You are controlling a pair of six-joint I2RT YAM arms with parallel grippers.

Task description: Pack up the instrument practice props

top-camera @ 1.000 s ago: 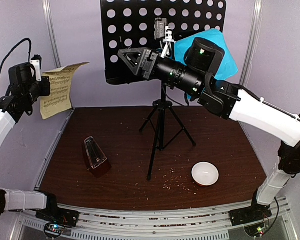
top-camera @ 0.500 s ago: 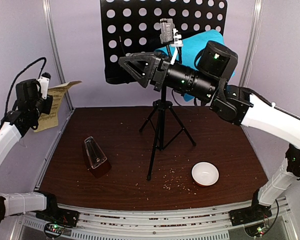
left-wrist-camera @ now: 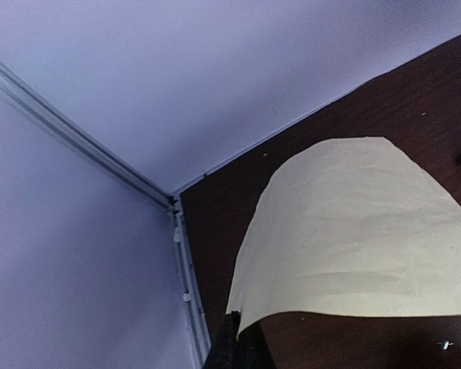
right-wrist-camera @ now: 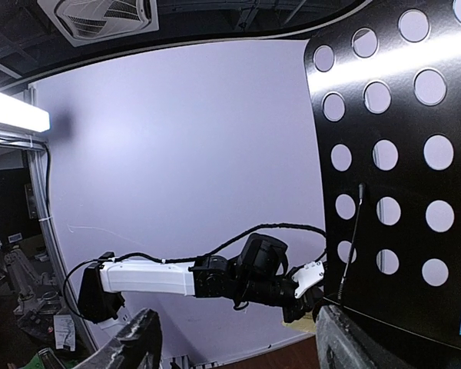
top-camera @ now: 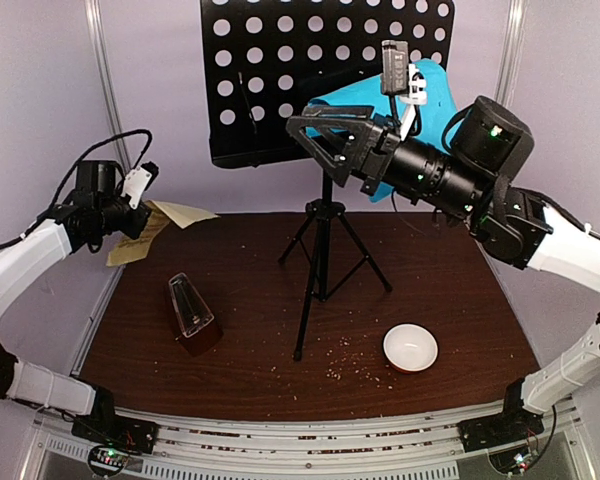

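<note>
Your left pincer (top-camera: 138,213) has swung down to the left of the music stand (top-camera: 280,80), clamped tight on the pale yellow sheet (top-camera: 170,214), which is now low over the tabletop (top-camera: 440,260) and, I'd judge, nearly ready to lay down. Your right pincer (top-camera: 310,125) has spread wide and holds nothing. The blue sheet (top-camera: 435,90) stays on the stand's desk, and the metronome (top-camera: 188,308) stands front-left of the stand. No writing is legible

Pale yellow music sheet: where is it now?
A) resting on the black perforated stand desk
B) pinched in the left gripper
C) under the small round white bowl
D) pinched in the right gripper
B: the left gripper is shut on the pale yellow music sheet's edge.
</note>
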